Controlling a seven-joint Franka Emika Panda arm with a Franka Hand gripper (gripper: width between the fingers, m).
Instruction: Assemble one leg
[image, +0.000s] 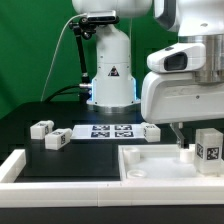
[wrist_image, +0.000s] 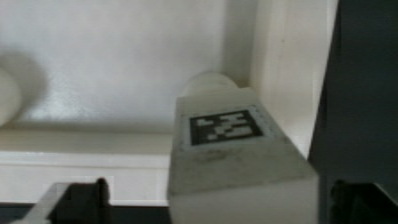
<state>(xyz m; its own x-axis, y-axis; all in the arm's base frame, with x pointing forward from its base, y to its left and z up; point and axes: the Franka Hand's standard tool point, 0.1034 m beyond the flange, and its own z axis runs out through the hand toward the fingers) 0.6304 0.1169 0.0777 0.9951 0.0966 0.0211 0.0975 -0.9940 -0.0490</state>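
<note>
Exterior view: your tool (image: 181, 143) hangs low over the big white rimmed square tray part (image: 150, 170) on the black counter (image: 90, 152). A small white plastic cuboid leg (image: 207, 146) with a black-and-white tag stands upright just beside the tool, on the exterior view's right.

Wrist view: the leg (wrist_image: 231, 150) sits between the fingers (wrist_image: 80, 200) with gaps on both sides. The tool (wrist_image: 217, 200) is apart, gripping nothing.
</note>
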